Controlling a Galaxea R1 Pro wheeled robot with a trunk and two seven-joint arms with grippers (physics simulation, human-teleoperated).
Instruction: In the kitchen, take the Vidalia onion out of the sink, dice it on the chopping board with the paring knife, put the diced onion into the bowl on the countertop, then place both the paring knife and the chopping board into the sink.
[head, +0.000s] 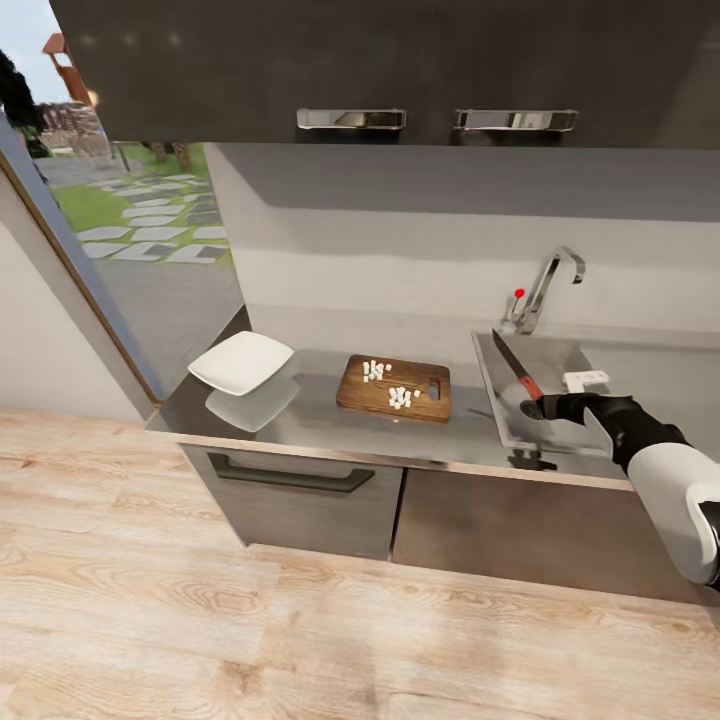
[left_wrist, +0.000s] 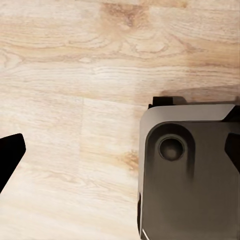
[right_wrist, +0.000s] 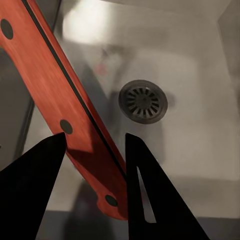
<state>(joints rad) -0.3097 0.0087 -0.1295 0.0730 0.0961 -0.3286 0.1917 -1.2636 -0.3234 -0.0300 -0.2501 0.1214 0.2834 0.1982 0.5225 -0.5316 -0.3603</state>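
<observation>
- Smooth light-grey countertop with steel edge over dark brown cabinets, seen from the head camera above a pale wooden floor.
- Rectangular grey steel sink at the counter's right end, chrome faucet and small red knob behind it; round drain directly below the right wrist camera.
- Shallow white square bowl at the counter's left end, looking bare.
- Brown wooden chopping board between bowl and sink, small white diced onion pieces lying on it in two clusters, not yet in the bowl.
- Right gripper over the sink's front edge, fingers clamped on the red handle of the paring knife, dark blade pointing toward the back wall over the basin.
- Left gripper: two dark finger tips wide apart at the picture's left and right edges above the floor; open.
- Likely step: setting the knife in the sink. Best done by lowering until the knife is near the basin floor, then opening the fingers, keeping clear of the rim.
</observation>
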